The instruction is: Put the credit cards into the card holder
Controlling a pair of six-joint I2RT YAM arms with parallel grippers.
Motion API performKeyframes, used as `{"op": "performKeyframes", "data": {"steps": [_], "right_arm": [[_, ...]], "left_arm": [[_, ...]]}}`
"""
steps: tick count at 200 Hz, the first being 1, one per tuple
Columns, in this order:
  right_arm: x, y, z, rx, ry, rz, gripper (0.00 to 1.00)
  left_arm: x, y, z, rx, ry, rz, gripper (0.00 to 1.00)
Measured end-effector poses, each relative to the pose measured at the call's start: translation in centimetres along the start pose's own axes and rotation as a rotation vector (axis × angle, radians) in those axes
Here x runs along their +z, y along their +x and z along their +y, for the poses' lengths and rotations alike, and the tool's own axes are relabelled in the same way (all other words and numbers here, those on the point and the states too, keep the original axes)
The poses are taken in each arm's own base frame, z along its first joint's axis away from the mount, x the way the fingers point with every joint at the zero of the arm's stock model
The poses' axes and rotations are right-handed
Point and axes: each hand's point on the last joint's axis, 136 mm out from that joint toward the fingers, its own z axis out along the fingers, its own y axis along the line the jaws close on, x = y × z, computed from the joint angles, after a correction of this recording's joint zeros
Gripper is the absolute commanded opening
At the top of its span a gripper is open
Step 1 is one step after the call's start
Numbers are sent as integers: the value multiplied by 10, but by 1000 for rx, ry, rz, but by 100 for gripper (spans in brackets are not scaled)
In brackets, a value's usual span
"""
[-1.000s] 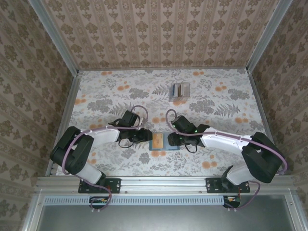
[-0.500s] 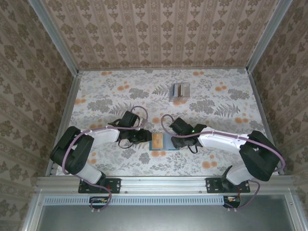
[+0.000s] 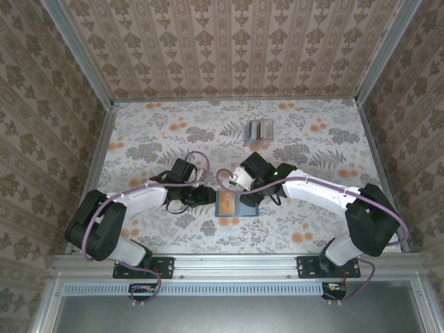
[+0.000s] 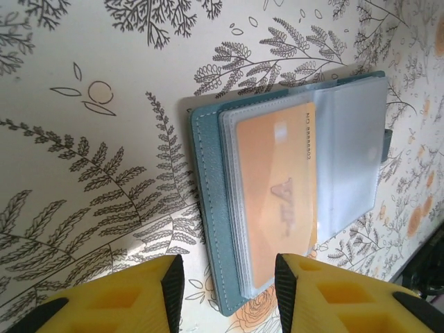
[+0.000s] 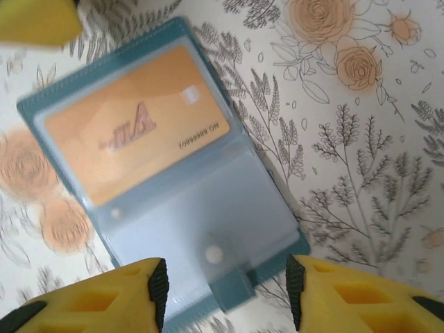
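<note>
card holder: lying open | orange card in clear sleeve

Teal card holder, orange credit card — floral table.

So the card holder is lying flat and spread open on the table, close to the front edge and pretty much midway between the two arms. One card is tucked in a sleeve on its left half. The rest of the credit cards sit well behind it, slightly to the right, toward the table's far edge. The left gripper is just left of the holder, and the right gripper hangs over its back edge.
</note>
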Motion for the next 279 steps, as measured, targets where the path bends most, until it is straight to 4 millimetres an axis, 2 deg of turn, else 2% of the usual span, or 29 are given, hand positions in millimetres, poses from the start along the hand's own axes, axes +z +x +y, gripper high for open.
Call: {"op": "performKeyframes", "data": {"steps": [29,46,102,125,146,194,227,279], "right_arm": [[10,39,1,-99,-82,144,56],[18,46,4,-148,-115,173,55],[51,49,11,-272,-149,186,47],[54,39,7,-301,-126,138,29],[56,31,6,-304,-111,92,23],[54,31,8,-281,-91,-17,20],[50,33,7,-249,-78,-80,18],[33,32,-4,-209,-20,-218,20]], "left_arm": [[-1,5,-1,6,16,26,42],[0,6,-3,8,31,35,42],[8,7,-2,-4,57,41,42],[10,8,0,-12,52,44,43],[13,7,3,-15,45,41,43],[15,4,12,-41,2,27,41],[15,3,16,-49,-27,20,36],[18,2,17,-83,-32,24,37]]}}
